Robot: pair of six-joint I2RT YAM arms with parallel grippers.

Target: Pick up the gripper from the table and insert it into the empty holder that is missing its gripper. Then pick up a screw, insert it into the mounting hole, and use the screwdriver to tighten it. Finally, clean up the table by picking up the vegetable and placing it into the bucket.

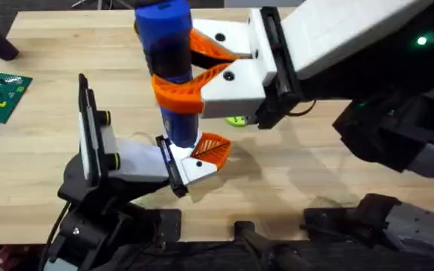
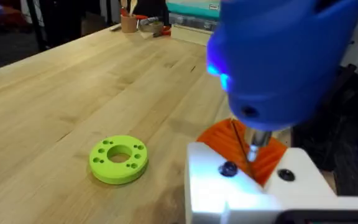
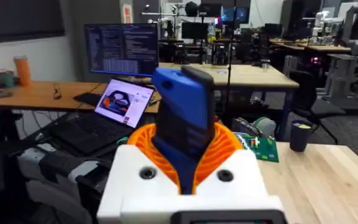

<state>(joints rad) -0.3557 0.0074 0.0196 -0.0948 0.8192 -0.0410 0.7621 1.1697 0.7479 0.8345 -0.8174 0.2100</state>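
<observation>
My right gripper [image 1: 202, 75], white with orange fingers [image 3: 225, 152], is shut on the blue screwdriver [image 1: 168, 45], holding it upright. The screwdriver's narrow lower end [image 1: 179, 135] comes down over the white holder [image 1: 138, 162] at the tip of the left arm [image 1: 89, 188]. The small orange ribbed gripper [image 1: 211, 149] sits in that holder. In the left wrist view, the metal bit [image 2: 252, 149] hangs clear of the holder's white top face [image 2: 204, 180] beside a dark screw head [image 2: 228, 168], with the orange gripper [image 2: 229, 140] behind it. The vegetable and the bucket are out of view.
A lime-green ring [image 2: 119, 159] lies on the wooden table [image 1: 315, 162] near the holder, partly hidden under the right gripper in the overhead view. A green circuit board [image 1: 2, 94] rests at the table's left edge. The right arm's dark links [image 1: 398, 135] cover the right side.
</observation>
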